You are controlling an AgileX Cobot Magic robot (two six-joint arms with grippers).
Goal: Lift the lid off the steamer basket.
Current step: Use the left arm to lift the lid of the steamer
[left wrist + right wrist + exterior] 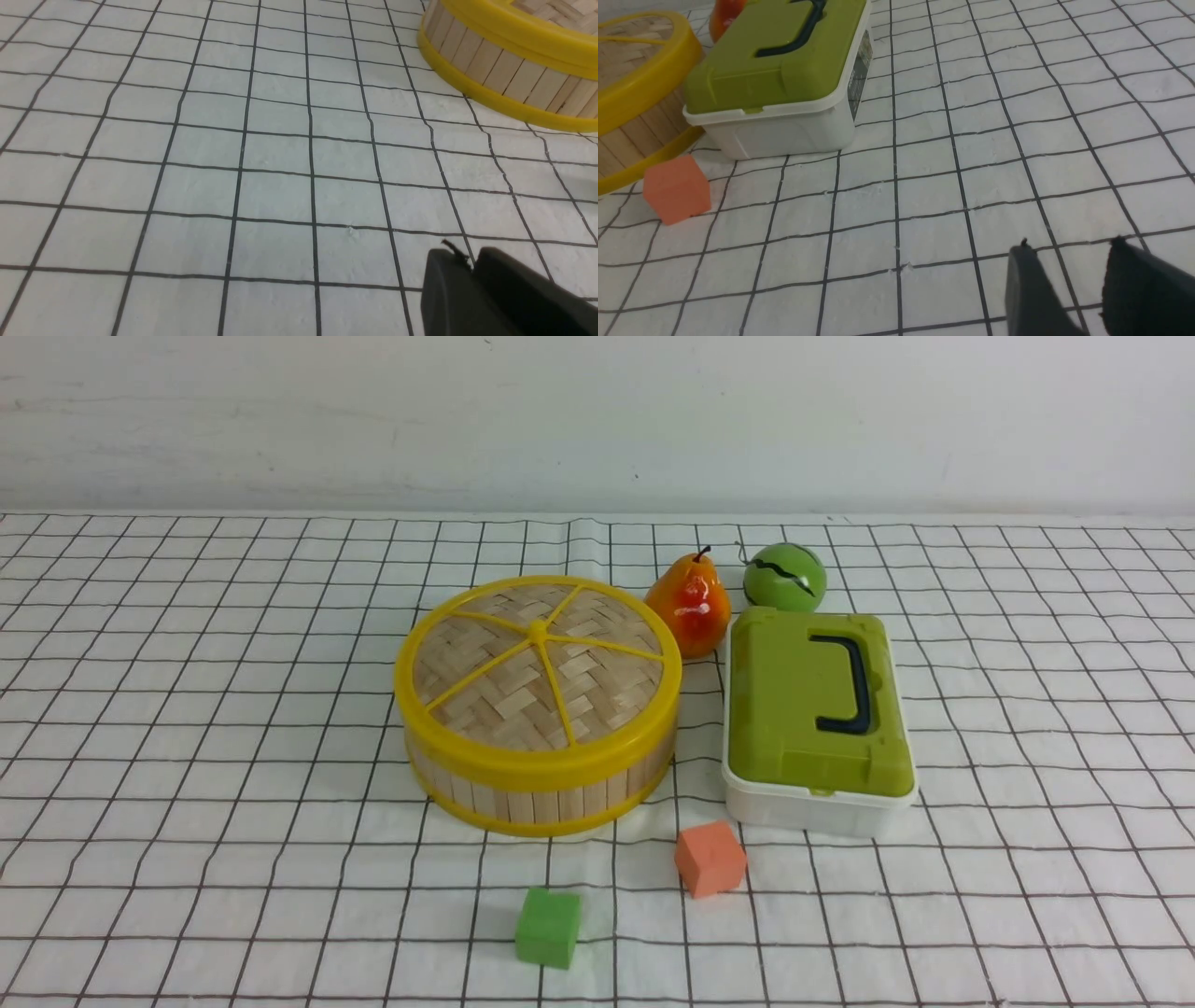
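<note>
1. Black left pincer point(469, 261): its two halves sit together with no gap showing. It reads as closed and holds nothing. Only checked cloth point(233, 186) lies under it.
2. Right pincer point(1069, 247): parted, with cloth visible between the fingers. It also holds nothing and hovers over bare cloth.
3. Nearest to the right pincer is the orange cube point(675, 189), ahead of it and toward my left side. Just beyond the cube is the white box with green lid point(784, 126).
4. The steamer basket point(504, 70) is ahead of the left pincer, off toward my right arm's side and well apart from it. For the right pincer it lies past the orange cube, beside the white box.
5. The lid point(537, 663) is seated flat on the basket, its yellow rim flush all round. Neither pincer touches it.
6. Beyond the basket, farthest from both pincers, are a pear point(689, 604) and a green ball point(784, 577). A green cube point(548, 927) sits on the near side of the basket, between the two arms.
7. My read on progress is that nothing is done yet. What's left is the approach, a grip on the rim or hub, the lift, and setting the lid aside.
8. The left pincer would need to open first if it takes the job.
</note>
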